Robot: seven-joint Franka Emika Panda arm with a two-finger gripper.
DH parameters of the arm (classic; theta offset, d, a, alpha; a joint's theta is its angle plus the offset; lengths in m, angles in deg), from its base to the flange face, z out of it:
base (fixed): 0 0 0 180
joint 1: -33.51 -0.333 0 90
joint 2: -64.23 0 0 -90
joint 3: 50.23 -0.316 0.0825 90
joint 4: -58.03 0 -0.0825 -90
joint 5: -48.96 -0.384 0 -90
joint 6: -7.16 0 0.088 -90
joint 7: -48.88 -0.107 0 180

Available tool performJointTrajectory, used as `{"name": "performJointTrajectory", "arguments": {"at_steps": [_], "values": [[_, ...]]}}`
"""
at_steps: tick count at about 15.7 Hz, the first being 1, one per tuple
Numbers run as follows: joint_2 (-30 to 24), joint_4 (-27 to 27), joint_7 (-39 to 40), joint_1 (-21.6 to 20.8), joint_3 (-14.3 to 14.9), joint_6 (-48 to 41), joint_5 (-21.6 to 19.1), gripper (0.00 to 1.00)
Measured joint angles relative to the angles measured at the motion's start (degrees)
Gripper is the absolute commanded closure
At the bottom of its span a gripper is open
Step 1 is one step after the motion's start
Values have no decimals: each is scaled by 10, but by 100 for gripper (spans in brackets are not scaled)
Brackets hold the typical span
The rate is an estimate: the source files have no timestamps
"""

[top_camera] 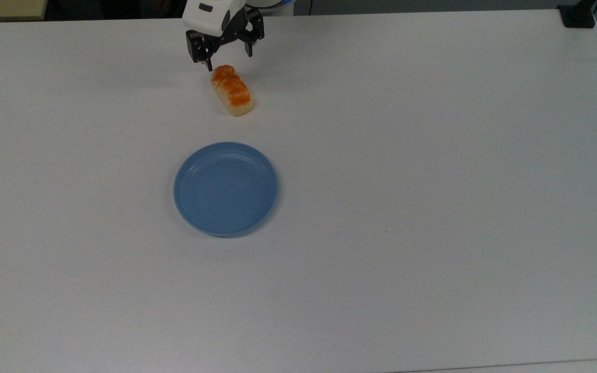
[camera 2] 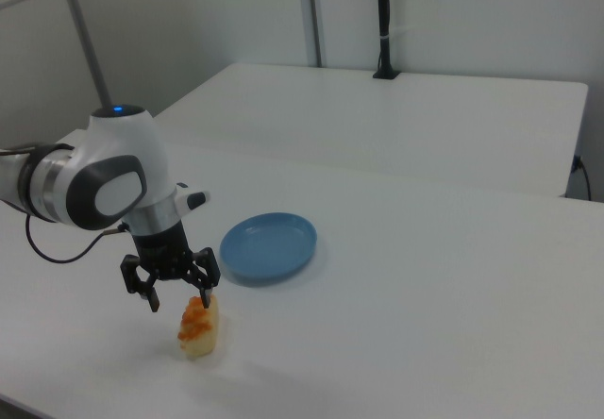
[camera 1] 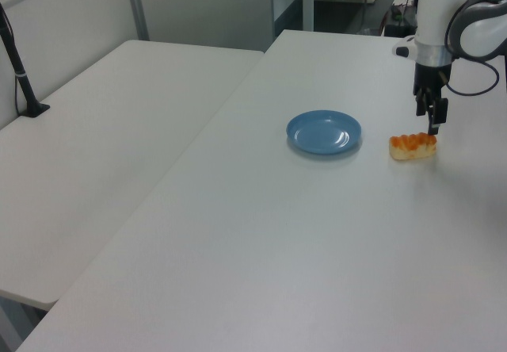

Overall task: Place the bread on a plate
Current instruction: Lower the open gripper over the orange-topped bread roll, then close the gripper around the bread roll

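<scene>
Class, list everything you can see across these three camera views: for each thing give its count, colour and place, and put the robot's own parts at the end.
bread: one, cream sides with orange-brown top, lying on the table beyond the plate, towards the top view's top edge.
plate: one, light blue, round, nothing on it, near the table's middle.
table: one, white, carrying the bread and plate.
second table: one, white, beside the first at the left view's left.
black post: one, standing on the second table's far edge in the right view.
arm: one, white and grey.
gripper: one, black, fingers open, just above the bread's far end.
</scene>
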Motion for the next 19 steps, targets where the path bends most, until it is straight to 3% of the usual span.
{"name": "performJointTrajectory", "arguments": {"at_steps": [9, 14, 16, 19], "values": [[76, 1, 0, 7, 0, 78, 14, 11], [80, 1, 1, 7, 0, 78, 15, 47], [81, 1, 1, 7, 0, 78, 15, 49], [84, 1, 1, 6, 0, 78, 15, 70]]}}
